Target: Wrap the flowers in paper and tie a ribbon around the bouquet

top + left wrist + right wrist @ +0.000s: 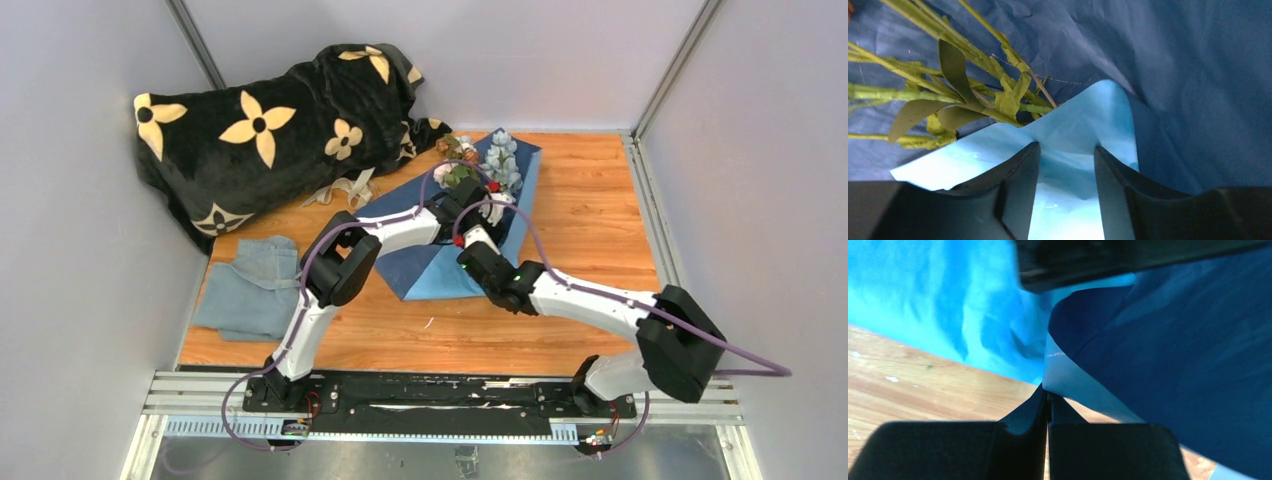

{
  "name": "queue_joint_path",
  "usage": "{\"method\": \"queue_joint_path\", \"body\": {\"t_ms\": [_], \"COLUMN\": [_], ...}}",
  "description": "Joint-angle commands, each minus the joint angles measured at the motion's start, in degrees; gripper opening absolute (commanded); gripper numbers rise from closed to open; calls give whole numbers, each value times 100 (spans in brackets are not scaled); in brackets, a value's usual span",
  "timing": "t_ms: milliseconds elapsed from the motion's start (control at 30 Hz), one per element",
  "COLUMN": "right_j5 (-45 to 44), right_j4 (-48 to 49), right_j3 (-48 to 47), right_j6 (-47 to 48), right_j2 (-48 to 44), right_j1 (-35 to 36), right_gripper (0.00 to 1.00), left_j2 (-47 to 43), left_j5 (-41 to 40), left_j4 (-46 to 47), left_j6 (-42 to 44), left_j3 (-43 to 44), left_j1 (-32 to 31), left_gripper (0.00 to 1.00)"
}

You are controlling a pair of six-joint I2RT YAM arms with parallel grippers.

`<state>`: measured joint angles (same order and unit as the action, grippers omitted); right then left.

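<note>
The paper lies on the wooden table, dark blue side up, with a light-blue flap folded over. The flowers rest on its far end, and their green stems run under the flap's edge. My left gripper hovers over the flap with its fingers apart and nothing pinched between them; from above it is beside the stems. My right gripper is shut on the paper's edge, just off the tabletop. The ribbon lies loose at the back left.
A black blanket with cream flower prints is heaped in the back left corner. A grey-blue cloth sits at the table's left edge. Grey walls close in the table on three sides.
</note>
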<state>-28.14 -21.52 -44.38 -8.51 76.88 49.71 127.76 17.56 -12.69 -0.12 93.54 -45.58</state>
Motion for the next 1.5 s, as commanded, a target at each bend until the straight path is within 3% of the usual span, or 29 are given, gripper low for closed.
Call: {"method": "queue_joint_path", "body": {"t_ms": [0,300,567,800,1067,1100,1133,1167,1233,1300,1400,1467], "right_j5": [-77,9,32,76,84,84,84,72,64,3,-78,-112], "right_j4": [535,910,921,871,802,792,783,774,749,685,517,378], "right_j3": [-234,-289,-412,-482,-554,-550,-549,-546,-530,-526,-551,-554], "right_j6": [816,1131,1150,1218,1271,1285,1304,1322,1378,1431,1548,1683], "right_j2": [472,1465,1814,1936,1963,1962,1956,1952,1938,1939,1897,1778], "right_j1": [468,693,759,768,793,799,807,812,833,854,911,1014], "right_gripper": [0,0,0,0,0,0,0,0,0,0,2,12], "left_j2": [-273,-1250,-2280,-2585,-1987,-1889,-1816,-1743,-1606,-1483,-1333,-1197], "left_j5": [563,1128,2445,2735,2537,2473,2377,2287,2324,2393,2091,1659], "left_j4": [-78,-863,-323,645,786,829,844,848,874,879,636,355], "left_j6": [-164,-194,-1420,-2372,-2369,-2358,-2303,-2259,-2291,-2321,-2086,-1843], "left_j3": [6,294,-489,-1791,-1668,-1619,-1561,-1523,-1478,-1467,-1467,-1436], "left_j1": [466,1757,2846,2665,2247,2247,2254,2255,2250,2254,2278,2335], "left_gripper": [58,81,100,100,99,95,85,70,27,1,0,0]}}
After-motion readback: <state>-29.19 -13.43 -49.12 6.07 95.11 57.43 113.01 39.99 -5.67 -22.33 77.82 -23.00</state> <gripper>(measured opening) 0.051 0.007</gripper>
